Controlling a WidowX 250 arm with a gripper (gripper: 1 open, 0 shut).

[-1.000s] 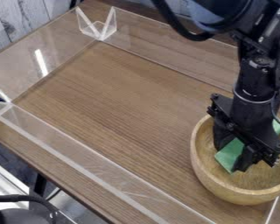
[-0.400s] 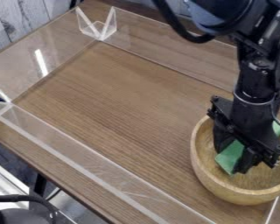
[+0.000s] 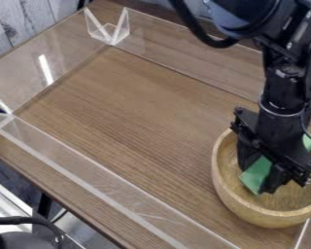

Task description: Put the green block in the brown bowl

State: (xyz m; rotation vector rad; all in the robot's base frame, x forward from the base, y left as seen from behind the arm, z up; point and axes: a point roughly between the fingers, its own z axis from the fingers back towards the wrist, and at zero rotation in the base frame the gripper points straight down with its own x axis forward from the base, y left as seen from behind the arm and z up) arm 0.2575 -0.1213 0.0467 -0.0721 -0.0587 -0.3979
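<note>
Claw [image 3: 278, 167] pointing straight down, jaws clamped on the green block [image 3: 262, 175], which sits low inside the brown bowl [image 3: 239, 193] directly beneath. Bowl rim rings the claw on the near side; wooden worktop [image 3: 132, 107] spreads beyond it. Judgement: release step. Best to part the jaws gently, then lift straight up, clear of the rim.

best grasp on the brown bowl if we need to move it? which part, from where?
Take the brown bowl by its thick near-left rim, coming from above. That rim is bare there. The middle is taken: the claw points down inside, shut on the green block. A judgement only.
</note>
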